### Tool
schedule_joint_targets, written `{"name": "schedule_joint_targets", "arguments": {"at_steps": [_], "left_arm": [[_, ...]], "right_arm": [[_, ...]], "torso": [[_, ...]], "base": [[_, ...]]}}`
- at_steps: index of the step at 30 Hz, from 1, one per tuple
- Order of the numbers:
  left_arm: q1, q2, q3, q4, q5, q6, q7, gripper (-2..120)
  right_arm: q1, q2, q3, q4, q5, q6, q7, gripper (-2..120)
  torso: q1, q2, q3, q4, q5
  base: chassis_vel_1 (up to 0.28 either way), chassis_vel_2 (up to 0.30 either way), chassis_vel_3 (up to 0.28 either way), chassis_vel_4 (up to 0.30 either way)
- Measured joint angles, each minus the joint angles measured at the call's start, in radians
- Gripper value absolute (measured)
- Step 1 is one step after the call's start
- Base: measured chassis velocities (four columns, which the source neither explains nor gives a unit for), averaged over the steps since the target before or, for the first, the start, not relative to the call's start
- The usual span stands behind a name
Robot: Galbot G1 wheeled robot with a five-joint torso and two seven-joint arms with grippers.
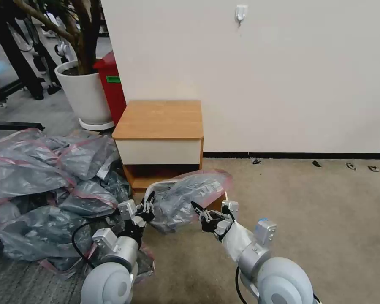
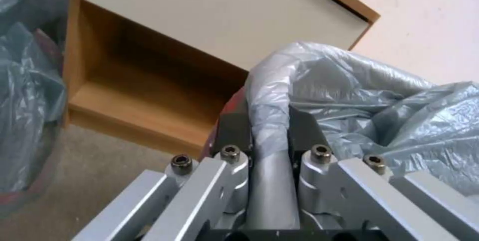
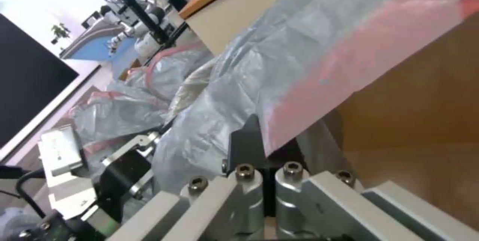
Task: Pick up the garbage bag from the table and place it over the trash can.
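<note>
Left gripper (image 1: 147, 207) low in front of the table (image 1: 158, 119), at the left end of the garbage bag (image 1: 185, 198). In the left wrist view its two dark fingers (image 2: 234, 130) are drawn together on the trash can's rim with the grey bag over it, which passes between them and bulges out past the tips. Clamped on the bag.

Right gripper (image 1: 202, 213) at the bag's right-hand lower side, well below the table top. In the right wrist view one dark finger (image 3: 245, 145) stands against the plastic, and the bag's pink-red band (image 3: 349, 65) runs across just beyond it. The second finger is mostly lost behind the film; the plastic seems to run between them, so I read it as closed on the bag.

The bag lies partly over the trash can's opening, between the two grippers, in front of the table's open lower shelf (image 2: 134, 95), off the floor. Its long axis runs roughly left to right across the head view, tilted up toward the right. The pink-red edge lies along the upper and right side, near the table's lower front corner. The plastic is puffed and crinkled, not flat.

Heap of similar grey bags (image 1: 42, 181) on the floor to the robot's left, beside the table. Red bin (image 1: 112, 86) and white plant pot (image 1: 84, 95) behind it, against the wall (image 1: 283, 76).
</note>
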Motion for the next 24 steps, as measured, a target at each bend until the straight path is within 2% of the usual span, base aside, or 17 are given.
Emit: {"name": "schedule_joint_targets", "arguments": {"at_steps": [16, 24], "left_arm": [[-0.023, -0.031, -0.050, 0.004, -0.140, 0.060, -0.068, 9], [-0.037, -0.035, -0.080, 0.006, -0.248, 0.096, -0.107, 9]], "right_arm": [[-0.109, 0.005, 0.025, 0.053, -0.063, 0.060, -0.068, 0], [-0.164, -0.011, 0.100, 0.037, -0.091, 0.117, -0.119, 0]], "torso": [[0.000, 0.000, 0.000, 0.0000, 0.0000], [0.000, 0.000, 0.000, -0.0002, 0.0000]], "base": [[0.000, 0.000, 0.000, 0.000], [0.000, 0.000, 0.000, 0.000]]}}
